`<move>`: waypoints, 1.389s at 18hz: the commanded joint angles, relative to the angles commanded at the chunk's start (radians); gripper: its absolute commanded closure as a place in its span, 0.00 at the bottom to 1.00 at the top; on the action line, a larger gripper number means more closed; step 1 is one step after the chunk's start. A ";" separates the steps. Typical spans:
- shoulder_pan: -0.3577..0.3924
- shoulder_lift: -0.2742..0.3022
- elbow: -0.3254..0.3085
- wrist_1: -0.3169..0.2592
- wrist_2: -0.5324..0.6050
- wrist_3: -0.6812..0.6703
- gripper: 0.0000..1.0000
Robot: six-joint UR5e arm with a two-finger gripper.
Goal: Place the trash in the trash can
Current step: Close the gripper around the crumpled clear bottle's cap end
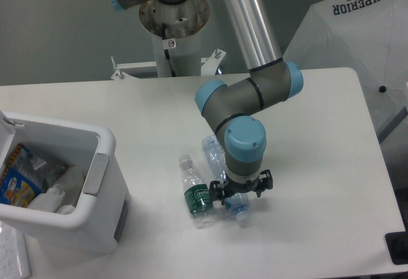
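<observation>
Two clear plastic bottles are seen lying on the table [319,132], side by side and close together, near its front middle. The longer bluish bottle [217,153] is laid roughly front to back, its far end showing beyond the wrist and its cap end [240,214] showing below it. The short bottle [196,193], with dark green label and white cap, is just to its left.

Both are judged empty or nearly so: light, thin-walled, easily crushed, smooth and likely to slip or roll. A hold across the middle of the body, square to the long axis, is judged safest; too hard a squeeze is expected to buckle the wall.

The gripper [241,194] is positioned low over the bluish bottle, its fingers spread and set to either side of the body. It is read as released, not yet clenched; contact with the plastic cannot be confirmed.

The short bottle is so near the left finger that it may be nudged or pinched along.

The trash can [95,171], a white boxy bin, is placed well apart at the table's left front corner. Paper and a blue-and-yellow packet [16,180] are already held in it. Its thick rim is to be cleared on the way in. A white umbrella [357,30] is seen beyond the right edge, out of the way.
</observation>
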 joint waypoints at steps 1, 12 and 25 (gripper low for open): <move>0.000 0.000 0.000 0.002 0.002 0.000 0.00; -0.005 0.006 -0.011 0.002 0.002 -0.002 0.27; -0.009 0.012 0.001 0.000 -0.003 0.000 0.30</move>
